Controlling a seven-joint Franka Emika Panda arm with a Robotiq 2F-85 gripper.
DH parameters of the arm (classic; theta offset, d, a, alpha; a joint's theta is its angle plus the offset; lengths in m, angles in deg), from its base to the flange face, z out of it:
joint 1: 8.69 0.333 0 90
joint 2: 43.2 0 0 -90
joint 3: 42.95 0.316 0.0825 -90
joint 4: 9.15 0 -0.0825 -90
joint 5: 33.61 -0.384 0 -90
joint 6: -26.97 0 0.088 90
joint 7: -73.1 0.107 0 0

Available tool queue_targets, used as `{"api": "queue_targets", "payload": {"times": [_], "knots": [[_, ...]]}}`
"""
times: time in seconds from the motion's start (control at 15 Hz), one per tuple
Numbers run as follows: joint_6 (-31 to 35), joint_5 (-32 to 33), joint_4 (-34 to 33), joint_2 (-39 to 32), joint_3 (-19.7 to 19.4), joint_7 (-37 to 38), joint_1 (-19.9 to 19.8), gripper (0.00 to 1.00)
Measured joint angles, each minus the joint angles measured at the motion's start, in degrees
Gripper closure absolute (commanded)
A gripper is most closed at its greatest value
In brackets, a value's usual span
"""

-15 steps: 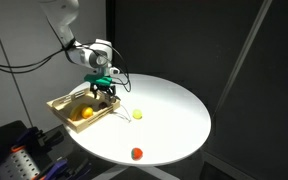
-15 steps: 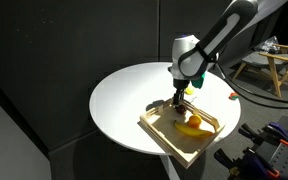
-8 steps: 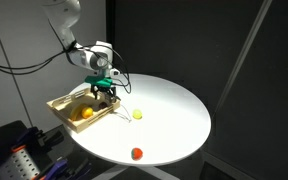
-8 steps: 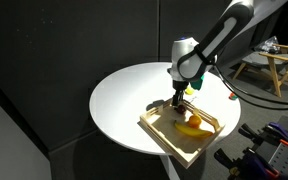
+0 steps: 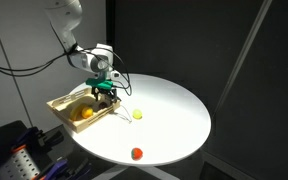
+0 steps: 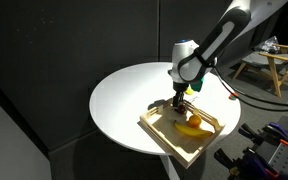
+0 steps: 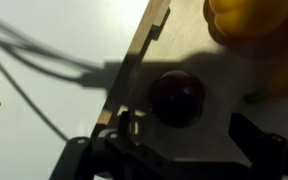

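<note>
**A:** What changed in the last second?

**B:** Hardly anything. The tool [image 5: 106, 93] has stayed over the end of the tray [image 5: 62, 103] nearest the desk's middle. Its fingers are apart and grip nothing, so no grasp has been made. The dark red fruit [image 7: 176, 97] lies on the tray floor just ahead of them, untouched.

**A:** And the counts?

**B:** One tray. In it are one dark red fruit and some yellow fruit [image 6: 191, 125] that I cannot separate. On the desk [image 5: 174, 105] are one yellow ball [image 5: 137, 114] and one red ball [image 5: 136, 153].

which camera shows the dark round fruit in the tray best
The wrist view: the dark round fruit lies large mid-frame on the wooden tray, between the fingers of the tool. In the first exterior view the tool partly hides it.
</note>
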Motion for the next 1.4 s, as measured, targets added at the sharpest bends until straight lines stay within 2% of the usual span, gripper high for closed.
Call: {"api": "queue_targets", "payload": {"times": [0.33,0.4,0.47,0.8,0.87,1.4], "knots": [[0.3,0.0,-0.4,-0.7,-0.2,0.0,0.0,0.0],[0.3,0.0,-0.4,-0.8,-0.2,0.0,0.0,0.25],[0.3,0.0,-0.5,-0.9,-0.2,0.0,0.0,0.27],[0.4,0.0,-0.5,-1.0,-0.3,0.0,0.0,0.68],[0.4,0.0,-0.5,-1.0,-0.3,0.0,0.0,0.72],[0.3,0.0,-1.1,-0.6,-0.3,0.2,0.3,0.72]]}}
